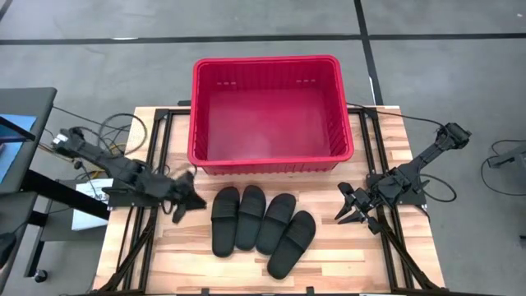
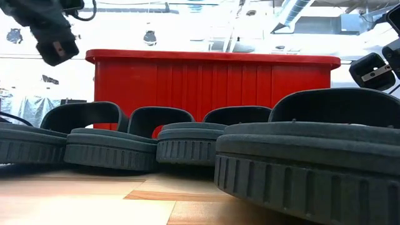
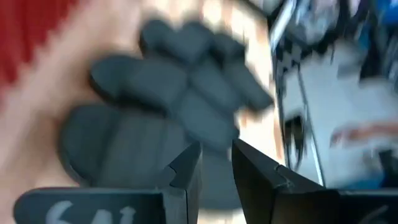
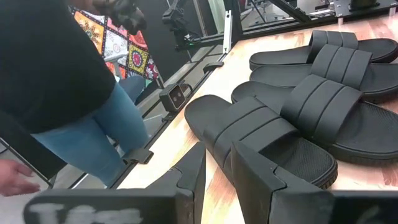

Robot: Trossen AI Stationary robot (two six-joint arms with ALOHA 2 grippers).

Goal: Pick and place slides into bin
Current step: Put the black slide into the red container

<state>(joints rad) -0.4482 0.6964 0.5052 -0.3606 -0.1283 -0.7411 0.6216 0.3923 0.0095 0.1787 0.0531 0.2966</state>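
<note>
Four black slides lie side by side, soles down, on the wooden table just in front of the red bin, which has nothing in it. My left gripper hovers left of the row, open with a narrow gap, and points at the leftmost slide. My right gripper hovers right of the row, open, and points at the rightmost slide. Neither gripper touches a slide.
The bin's red wall stands right behind the slides. Black frame rails run along both table sides. A person in a dark top and blue jeans stands beyond the table edge, one hand low.
</note>
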